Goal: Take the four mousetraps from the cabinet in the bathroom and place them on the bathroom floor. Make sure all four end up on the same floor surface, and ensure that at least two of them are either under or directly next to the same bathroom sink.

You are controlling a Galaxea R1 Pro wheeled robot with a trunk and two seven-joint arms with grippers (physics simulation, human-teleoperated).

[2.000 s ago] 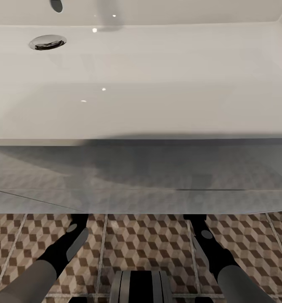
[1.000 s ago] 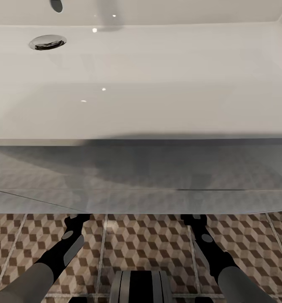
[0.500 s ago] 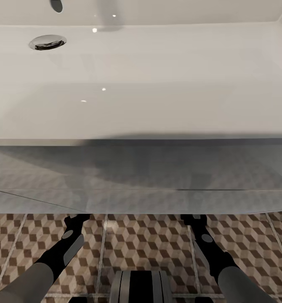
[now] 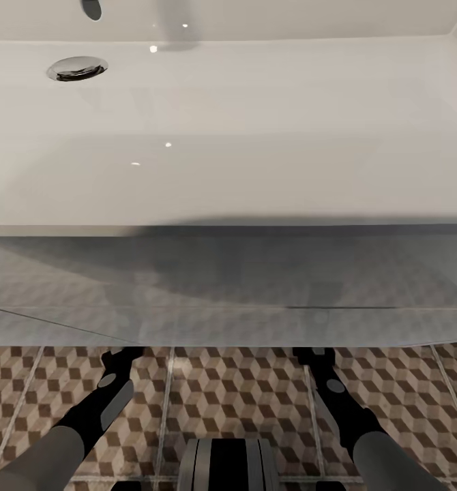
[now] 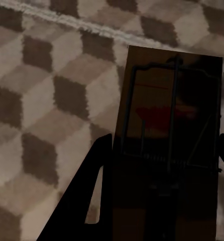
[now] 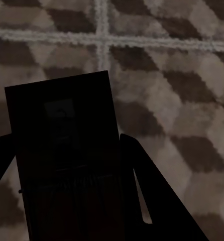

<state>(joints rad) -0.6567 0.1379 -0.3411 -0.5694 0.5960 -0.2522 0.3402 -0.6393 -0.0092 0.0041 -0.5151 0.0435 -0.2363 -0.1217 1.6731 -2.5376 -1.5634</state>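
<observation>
Head cam is looking down on a glossy white sink (image 4: 256, 136), long rectangular basin with a chrome drain (image 4: 77, 68) at the far left. The smooth pale front of the vanity unit (image 4: 228, 286) is running below it, with one thin dark seam across.

The bathroom floor (image 4: 242, 395) is showing matte tiles in a brown, beige and white cube pattern with pale grout lines.

Both arms are reaching forward and low, grey forearms going into black wrists, with the tips passing under the vanity's front edge.

The left gripper (image 5: 162, 165) is holding a mousetrap (image 5: 167, 150) between its black fingers (image 5: 87, 201), clamped on the board's two long edges. The board is flat, tan-brown and rectangular, carrying a dark wire frame, a coil spring and a red patch at its middle. No legible writing.

The right gripper (image 6: 67, 165) is likewise clamping a second mousetrap (image 6: 62, 130), which sits in deep shadow; a faint pale mark on it is unreadable.

Both traps are sitting over the tiles; can't tell whether they're touching them.
</observation>
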